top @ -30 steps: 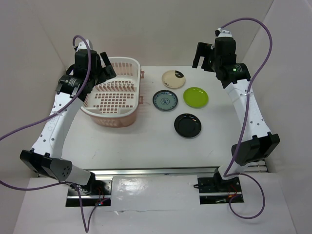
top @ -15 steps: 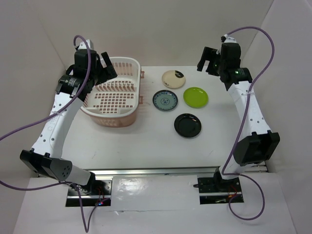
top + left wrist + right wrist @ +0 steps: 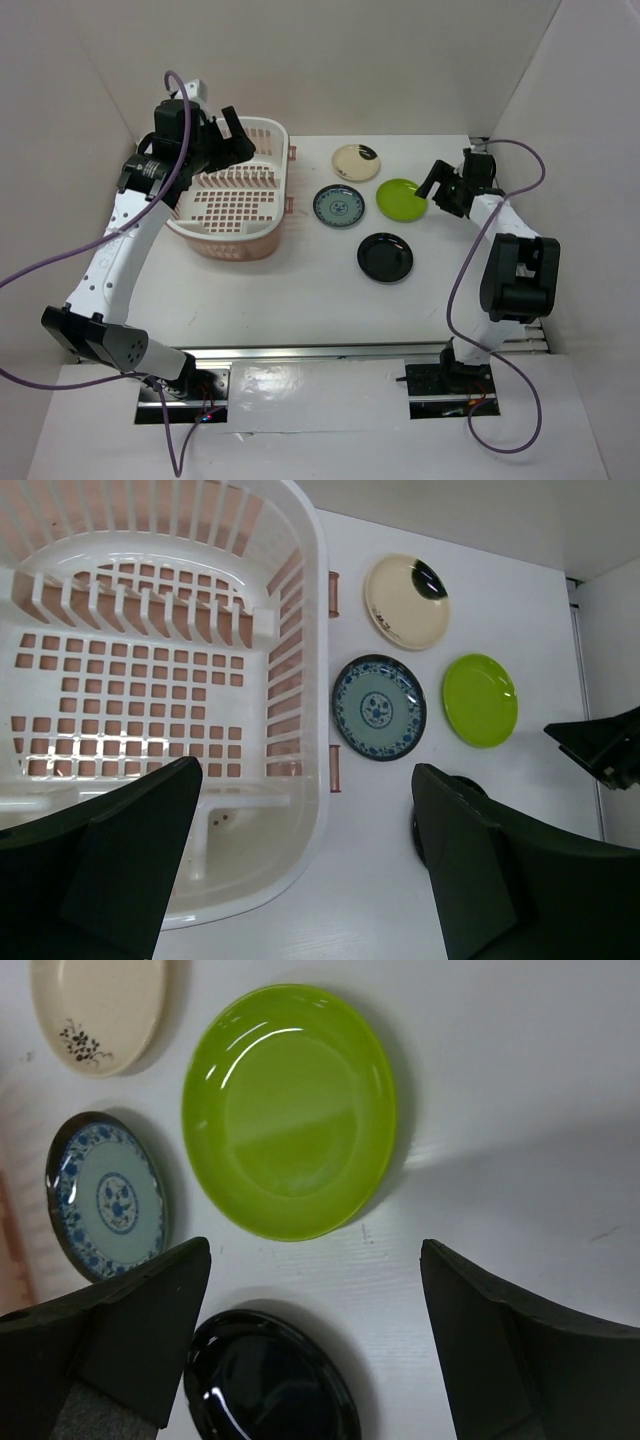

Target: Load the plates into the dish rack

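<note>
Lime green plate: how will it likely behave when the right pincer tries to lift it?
The lime green plate looks rigid, so it should not flex. Its glossy sheen suggests a slippery grip. It lies flat on the table with a low rim, so it may slide rather than lift.

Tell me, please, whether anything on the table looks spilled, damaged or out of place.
Nothing stands out: the cream plate, blue-patterned plate, lime green plate and black plate lie flat and whole beside the dish rack, which stands level.
</note>
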Motion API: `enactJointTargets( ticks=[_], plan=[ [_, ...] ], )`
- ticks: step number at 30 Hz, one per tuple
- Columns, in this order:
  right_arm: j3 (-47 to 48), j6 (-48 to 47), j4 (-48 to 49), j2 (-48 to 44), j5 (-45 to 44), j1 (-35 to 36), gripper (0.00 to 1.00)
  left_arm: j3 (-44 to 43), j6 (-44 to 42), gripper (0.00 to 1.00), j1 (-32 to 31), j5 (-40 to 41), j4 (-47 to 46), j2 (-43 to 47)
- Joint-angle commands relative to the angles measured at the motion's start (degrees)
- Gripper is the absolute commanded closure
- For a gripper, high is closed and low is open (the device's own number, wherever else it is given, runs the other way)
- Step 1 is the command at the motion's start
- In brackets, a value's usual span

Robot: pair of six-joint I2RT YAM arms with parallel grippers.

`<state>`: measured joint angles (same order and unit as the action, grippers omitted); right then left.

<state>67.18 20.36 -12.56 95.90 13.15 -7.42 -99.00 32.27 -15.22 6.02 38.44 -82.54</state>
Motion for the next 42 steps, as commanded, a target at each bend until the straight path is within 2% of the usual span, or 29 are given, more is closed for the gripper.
enactJointTargets(
  ticks=[1,7,8,13,21,27,32,38,40,42],
  plan=[
    [-0.7,1.0,9.9,1.8,3.2,-1.7,0.08,0.1,-1.4,0.00,-0.3,-3.9,-3.6,-0.9],
    [-1.3,0.3,11.3,5.7,2.8,-2.3,0.11,-1.0,-0.9,0.00,-0.3,-6.2,-3.6,-3.1],
    [-1.3,0.3,11.3,6.6,3.4,-2.3,0.12,-1.0,-0.9,0.04,-0.3,-6.2,-3.6,-3.1],
    [-1.3,-0.8,13.5,11.5,4.7,-3.0,0.13,-1.5,-0.9,0.05,-0.3,-7.5,-3.6,-4.3],
    [-0.8,-1.4,14.6,16.5,7.2,-4.6,0.21,-2.2,-0.9,0.00,-0.3,-8.0,-3.6,-4.3],
    [0.8,-1.4,15.1,19.9,10.3,-4.6,0.28,-2.7,-1.4,0.00,-0.3,-8.0,-3.6,-4.3],
    [1.3,-0.2,16.3,22.0,11.9,-4.6,0.29,-2.7,-1.4,0.00,-0.3,-8.0,-3.6,-4.3],
    [1.3,0.5,16.3,24.8,13.2,-4.6,0.44,-2.7,-1.4,0.00,-0.3,-7.5,-3.6,-4.3],
    [1.3,1.0,16.3,25.8,13.2,-4.6,0.45,-2.7,-1.4,0.00,-0.3,-7.0,-3.6,-4.3],
    [2.1,1.0,14.9,27.4,13.7,-4.6,0.53,-2.7,-1.4,0.00,-0.3,-6.3,-3.6,-4.3]
  ],
)
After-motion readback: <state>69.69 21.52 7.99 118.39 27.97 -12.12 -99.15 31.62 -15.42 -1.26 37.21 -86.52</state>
